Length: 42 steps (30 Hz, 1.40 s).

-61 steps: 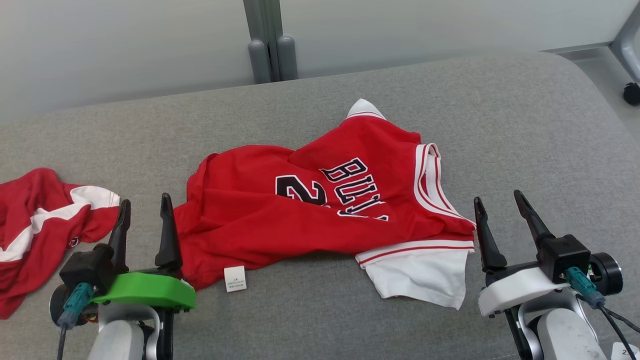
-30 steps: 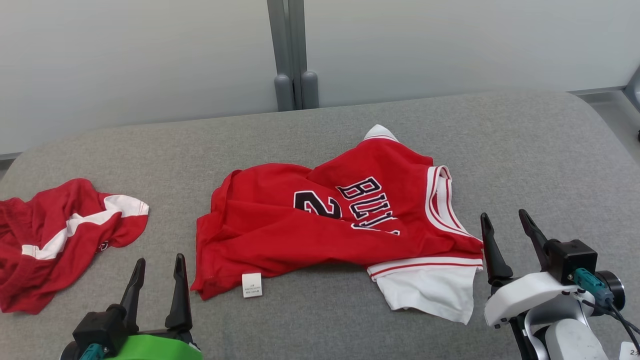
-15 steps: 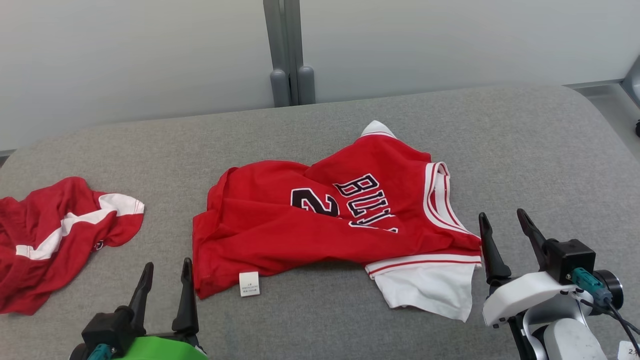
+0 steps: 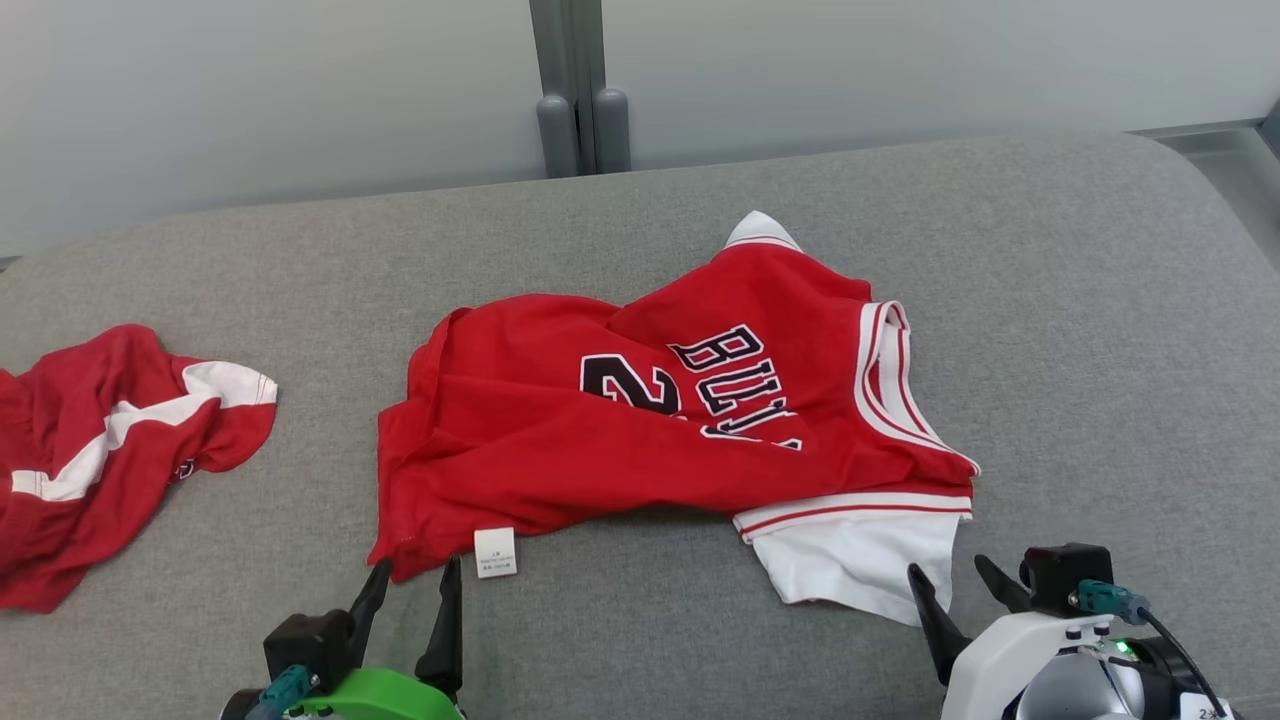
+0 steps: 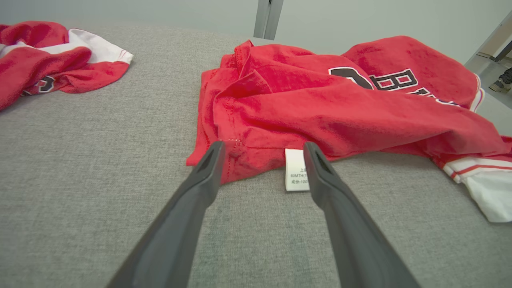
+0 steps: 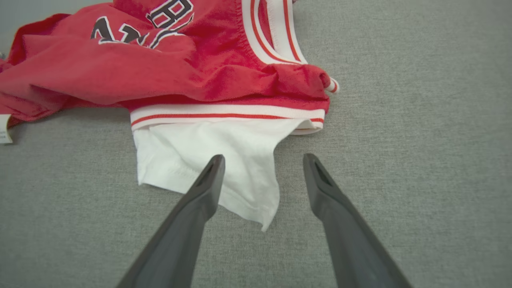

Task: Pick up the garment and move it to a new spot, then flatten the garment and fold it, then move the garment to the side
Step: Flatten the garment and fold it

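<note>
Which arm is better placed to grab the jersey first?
Probably the left. The left gripper is open with the jersey hem corner and white label ahead of its fingertips. The right gripper, also open, only half-frames the white sleeve.

We find bare grey upholstered surface (image 4: 1100, 300) right of the crumpled red jersey (image 4: 560, 450); a red-and-white crumpled garment (image 4: 90, 500) blocks the far left.
</note>
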Available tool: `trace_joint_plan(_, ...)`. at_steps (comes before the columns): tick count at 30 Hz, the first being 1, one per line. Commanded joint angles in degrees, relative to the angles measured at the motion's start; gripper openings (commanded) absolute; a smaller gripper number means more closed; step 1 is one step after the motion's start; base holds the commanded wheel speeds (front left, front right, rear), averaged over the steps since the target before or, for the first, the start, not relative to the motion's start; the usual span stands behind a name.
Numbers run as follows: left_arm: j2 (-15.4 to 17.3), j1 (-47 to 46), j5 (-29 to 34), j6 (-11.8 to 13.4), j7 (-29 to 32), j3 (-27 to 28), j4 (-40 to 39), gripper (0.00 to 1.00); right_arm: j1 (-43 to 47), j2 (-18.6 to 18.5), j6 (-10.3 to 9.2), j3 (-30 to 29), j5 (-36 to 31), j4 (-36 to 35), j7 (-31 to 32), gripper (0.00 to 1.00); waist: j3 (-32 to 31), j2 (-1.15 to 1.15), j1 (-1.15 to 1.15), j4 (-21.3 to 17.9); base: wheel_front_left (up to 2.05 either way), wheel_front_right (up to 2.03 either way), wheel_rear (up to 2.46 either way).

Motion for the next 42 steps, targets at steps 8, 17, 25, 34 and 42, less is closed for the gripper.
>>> trace_joint_plan(8, 0.5, -6.1, 0.1, 0.3, 0.0, -0.9, 6.2, 1.0, -1.7, -0.3, -0.08, 0.8, -1.2, 3.1, 1.9, 1.0, 2.1, 0.0, 0.0, 0.3, 0.0, 0.0, 0.0)
trace_joint_plan(17, 0.7, -10.2, 0.3, 1.5, 0.0, -1.0, 10.6, 1.0, -3.2, -0.5, -0.08, 1.8, -0.7, 5.2, 1.2, 1.0, 2.9, 0.0, 0.0, 0.3, 0.0, 0.0, 0.0)
trace_joint_plan(25, 0.4, -10.6, -1.4, 0.5, 0.0, -2.7, 12.8, 1.0, -4.1, -0.4, -0.08, 2.9, 0.0, 6.7, 0.6, 1.0, 3.6, 0.0, 0.0, -0.1, 0.0, 0.0, 0.0)
trace_joint_plan(34, 0.5, -11.8, -1.6, 0.7, 0.0, -3.5, 12.7, 0.78, -4.1, -1.4, -0.08, 4.7, 1.3, 7.2, 0.4, 1.0, 4.2, 0.0, 0.0, 0.1, 0.0, 0.0, 0.0)
trace_joint_plan(42, 0.5, -12.8, -3.6, 0.4, 0.3, -3.3, 14.9, 0.0, -5.0, -1.8, -0.08, 5.7, 2.5, 7.0, 0.0, 0.0, 4.2, 0.0, 0.0, -0.4, 0.0, 0.0, 0.0)
